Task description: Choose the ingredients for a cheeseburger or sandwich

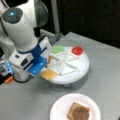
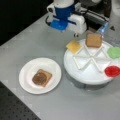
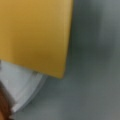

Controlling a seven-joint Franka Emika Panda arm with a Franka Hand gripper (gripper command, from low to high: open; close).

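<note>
In both front views the gripper [image 1: 43, 67], its jaw state impossible to tell, hangs over one yellow cheese square [image 2: 74, 46] on the divided tray [image 2: 87, 77], seemingly overhanging its rim, while one patty-topped toast [image 2: 41, 77] sits plated.

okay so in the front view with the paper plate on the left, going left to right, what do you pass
Paper plate carrying toast with patty → yellow cheese square → second toast square → red disc, all three on the divided white tray. The gripper is at the cheese square.
</note>
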